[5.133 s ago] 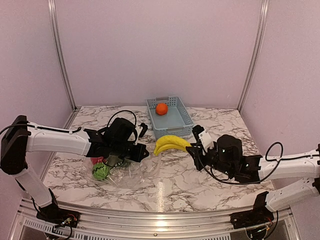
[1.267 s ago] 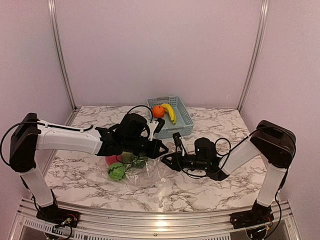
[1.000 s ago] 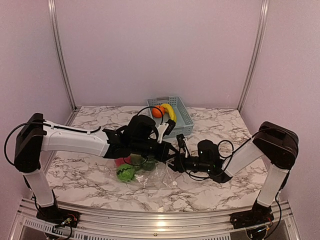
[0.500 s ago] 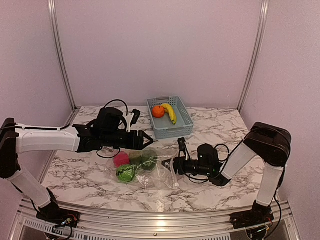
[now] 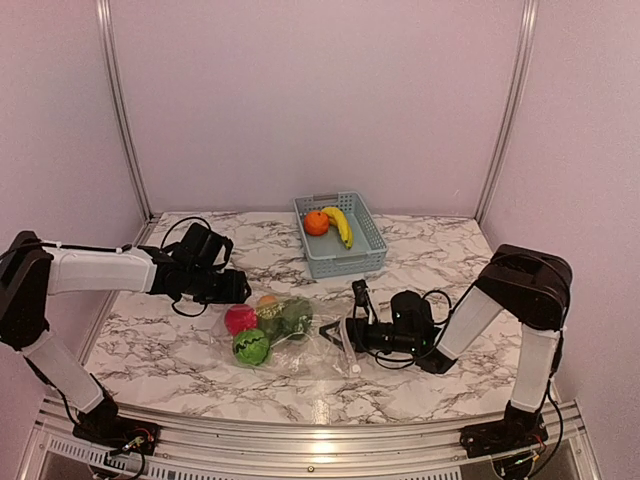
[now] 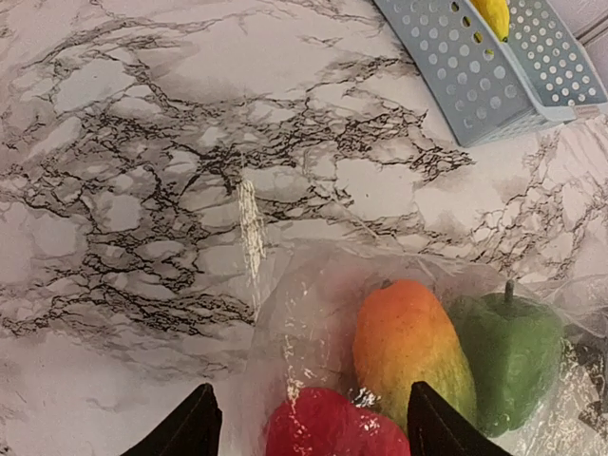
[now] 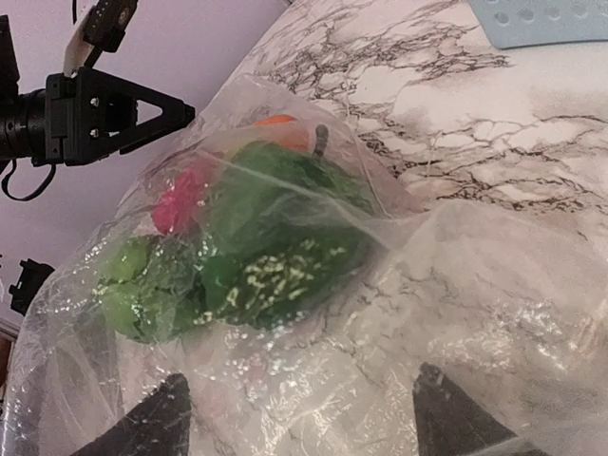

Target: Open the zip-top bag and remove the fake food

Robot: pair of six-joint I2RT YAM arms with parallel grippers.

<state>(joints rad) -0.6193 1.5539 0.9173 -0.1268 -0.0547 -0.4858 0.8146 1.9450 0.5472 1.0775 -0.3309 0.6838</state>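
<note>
Both jaws wide open, empty; left gripper [image 6: 309, 432] facing zip-top bag [image 5: 312, 345], right gripper [image 7: 309, 416] at its film; pinching both layers would drag the fake food [image 5: 283, 318] along.

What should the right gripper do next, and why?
Probably ease the right gripper forward into the bag toward the green pepper: its jaws stand open and empty at the bag's edge, and the pepper lies nearest it inside.

One zip-top bag [image 5: 322, 348], one basket [image 5: 346, 266], one banana [image 5: 341, 226], one orange ball [image 5: 316, 222], at least four bagged toys [image 5: 251, 346]
</note>
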